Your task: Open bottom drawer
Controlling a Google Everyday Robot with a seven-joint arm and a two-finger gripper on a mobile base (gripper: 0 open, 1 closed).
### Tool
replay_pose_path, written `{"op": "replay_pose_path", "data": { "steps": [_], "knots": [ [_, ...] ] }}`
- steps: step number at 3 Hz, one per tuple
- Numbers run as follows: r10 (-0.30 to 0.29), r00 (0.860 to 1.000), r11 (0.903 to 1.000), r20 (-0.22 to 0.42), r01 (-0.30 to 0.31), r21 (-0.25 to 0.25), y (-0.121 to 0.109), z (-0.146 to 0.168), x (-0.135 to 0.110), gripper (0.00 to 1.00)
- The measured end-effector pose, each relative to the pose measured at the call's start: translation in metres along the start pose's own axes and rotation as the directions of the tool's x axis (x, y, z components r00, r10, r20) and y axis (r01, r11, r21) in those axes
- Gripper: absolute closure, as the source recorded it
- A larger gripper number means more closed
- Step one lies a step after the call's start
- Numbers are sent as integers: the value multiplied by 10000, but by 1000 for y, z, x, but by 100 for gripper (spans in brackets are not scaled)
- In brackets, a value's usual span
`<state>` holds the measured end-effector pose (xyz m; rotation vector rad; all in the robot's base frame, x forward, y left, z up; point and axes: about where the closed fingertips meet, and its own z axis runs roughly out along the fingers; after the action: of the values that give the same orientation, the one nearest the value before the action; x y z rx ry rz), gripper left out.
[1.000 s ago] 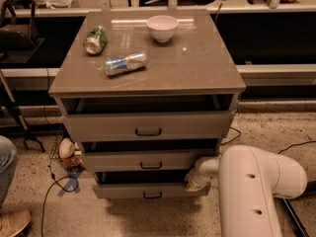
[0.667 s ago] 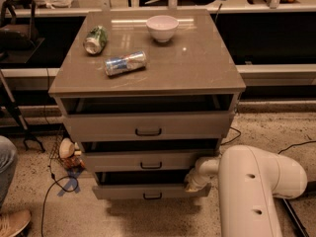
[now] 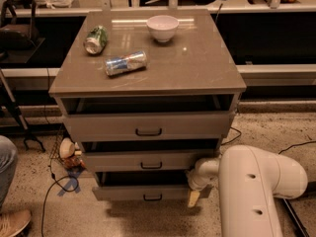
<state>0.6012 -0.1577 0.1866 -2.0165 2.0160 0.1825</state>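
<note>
The bottom drawer (image 3: 143, 193) is the lowest of three grey-tan drawers, with a small black bar handle (image 3: 152, 197). It stands pulled out a little, with a dark gap above its front. The middle drawer (image 3: 148, 161) and top drawer (image 3: 148, 126) also stand slightly out. My gripper (image 3: 195, 194) is at the right end of the bottom drawer's front, low beside the cabinet's right corner. A pale fingertip (image 3: 193, 198) shows against the drawer's right edge. My white arm (image 3: 256, 191) fills the lower right.
On the cabinet top (image 3: 197, 68) lie a green can (image 3: 96, 39), a blue-silver can (image 3: 126, 63) and a white bowl (image 3: 162, 27). A person's leg and shoe (image 3: 10, 201) are at lower left. Cables and a small object (image 3: 68, 152) lie on the floor left of the cabinet.
</note>
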Motion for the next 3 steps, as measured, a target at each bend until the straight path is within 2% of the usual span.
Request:
{"op": "replay_pose_path", "data": {
  "steps": [1, 2, 3],
  "knots": [
    [15, 10000, 10000, 12, -15, 59, 9, 0, 3, 0],
    [228, 9997, 9996, 101, -226, -146, 24, 10, 12, 0],
    [344, 9993, 9986, 123, -339, -403, 33, 20, 16, 17]
  ]
}}
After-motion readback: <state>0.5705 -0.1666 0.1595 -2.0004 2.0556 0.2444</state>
